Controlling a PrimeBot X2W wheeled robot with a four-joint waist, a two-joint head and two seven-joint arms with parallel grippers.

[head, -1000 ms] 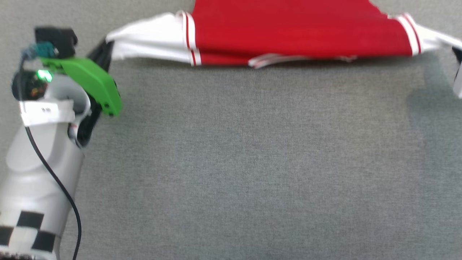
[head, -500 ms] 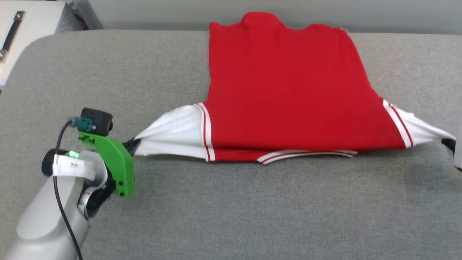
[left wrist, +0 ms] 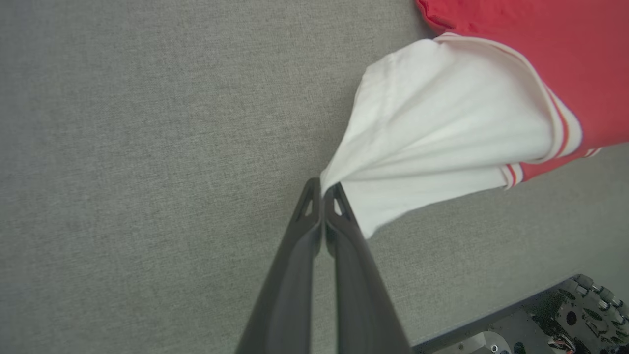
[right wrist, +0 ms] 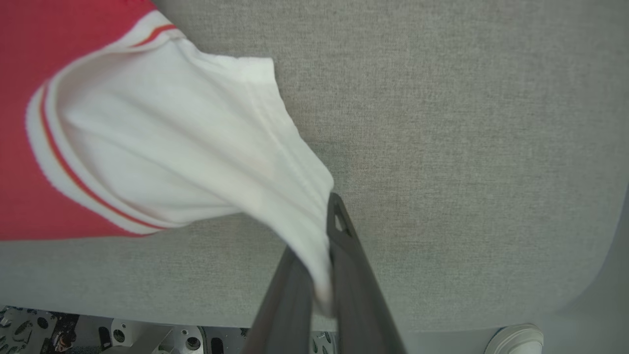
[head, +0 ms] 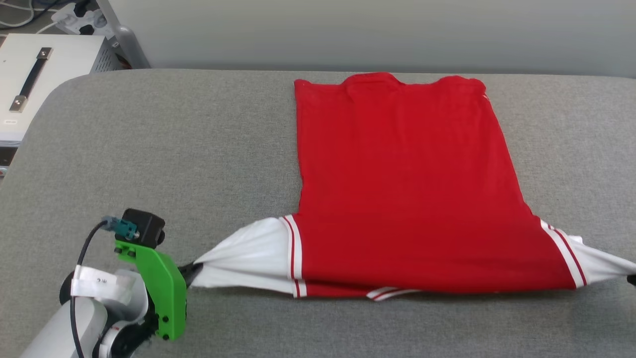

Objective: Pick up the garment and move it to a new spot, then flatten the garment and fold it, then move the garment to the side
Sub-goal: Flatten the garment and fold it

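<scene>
- The garment [head: 402, 199] lies spread on the grey table [head: 174, 149], right of centre. Its hem [head: 392, 79] is at the far side and its shoulders are along the near side.
- The head camera has tipped up over the last second, so most of the shift in the picture is the view's own.
- Measured against the table, though, the hem stood over the far edge half a second ago. It now rests just inside that edge, so we judge the cloth has been drawn towards the near side.
- The left sleeve [head: 248, 256] and right sleeve [head: 596, 261] are pulled out taut to left and right, and the red body looks smooth.
- The left gripper [left wrist: 322, 189] is clenched on the tip of the left sleeve, and the right gripper [right wrist: 319, 231] is clamped on the end of the right sleeve.
- For the task, we read this as the move to a new spot being about done and the flattening well along. Folding has not begun.
- The side facing up is plain red and we see no print on it. Only striped trim [head: 392, 293] peeks out at the near edge.
- A white tag [head: 94, 286] on the left wrist bears small dark marks, too small to read.
- A white case [head: 30, 84] with a dark handle stands beyond the far left corner, and we find no writing on it.
</scene>
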